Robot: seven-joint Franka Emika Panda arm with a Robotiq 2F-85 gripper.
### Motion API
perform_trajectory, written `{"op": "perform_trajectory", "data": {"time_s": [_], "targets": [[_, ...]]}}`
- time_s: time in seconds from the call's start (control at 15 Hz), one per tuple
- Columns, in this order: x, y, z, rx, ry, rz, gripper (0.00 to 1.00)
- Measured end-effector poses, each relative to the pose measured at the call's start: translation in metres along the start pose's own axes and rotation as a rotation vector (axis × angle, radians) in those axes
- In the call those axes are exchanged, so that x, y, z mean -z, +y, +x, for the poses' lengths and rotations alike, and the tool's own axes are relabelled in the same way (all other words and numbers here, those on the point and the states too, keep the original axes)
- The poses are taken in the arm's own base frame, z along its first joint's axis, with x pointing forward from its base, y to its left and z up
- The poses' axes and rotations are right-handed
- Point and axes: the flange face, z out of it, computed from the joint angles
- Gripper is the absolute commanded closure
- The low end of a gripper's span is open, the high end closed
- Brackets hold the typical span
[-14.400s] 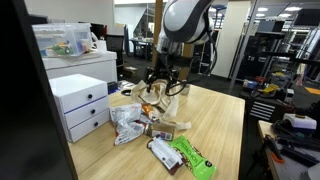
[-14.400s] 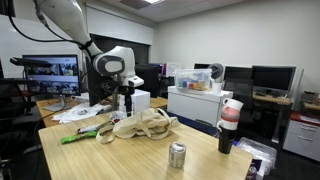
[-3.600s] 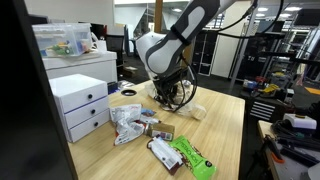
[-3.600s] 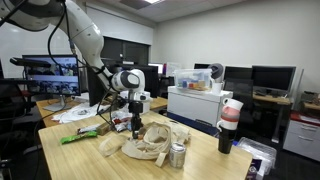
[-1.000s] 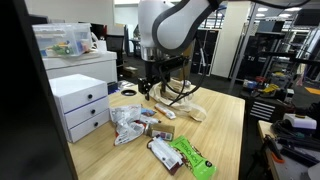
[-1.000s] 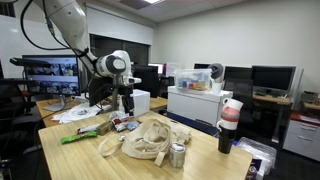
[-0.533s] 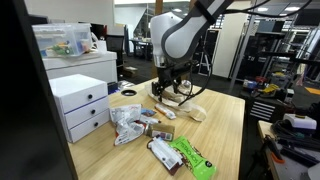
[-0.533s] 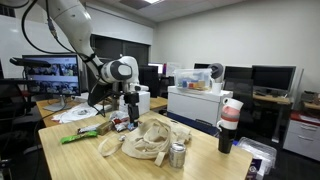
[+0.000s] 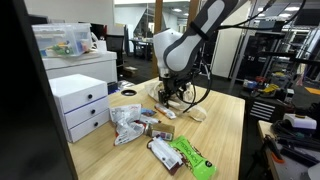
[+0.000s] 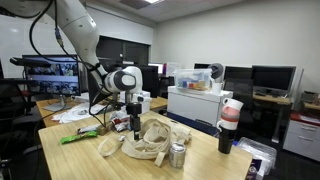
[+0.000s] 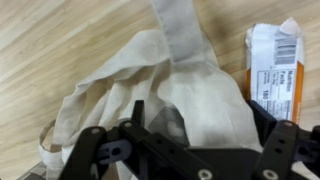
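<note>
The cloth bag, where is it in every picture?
Exterior view: cloth bag lies in the middle, below the hand.
Exterior view: cloth bag sits low and central, right of the hand.
Wrist view: cloth bag fills the middle.
Shared landmark: the open hand right at it.

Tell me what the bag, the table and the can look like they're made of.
Bag: off-white cloth, likely cotton canvas; matte, soft folds and a flat strap.
Table: pale wood or wood-look laminate; grain lines show.
Can: probably metal; grey sheen, too small to be sure.
</note>
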Motion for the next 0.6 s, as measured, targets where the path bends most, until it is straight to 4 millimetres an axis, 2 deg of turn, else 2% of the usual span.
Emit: {"op": "perform_trajectory", "data": {"time_s": [0.27, 0.47, 0.6], "targets": [[-0.018, 0.005, 0.011, -0.067, -0.007, -0.027, 0.02], [-0.02, 0.01, 0.022, -0.132, 0.01, -0.032, 0.02], [-0.02, 0.015, 0.03, -0.18, 0.031, -0.031, 0.09]]}}
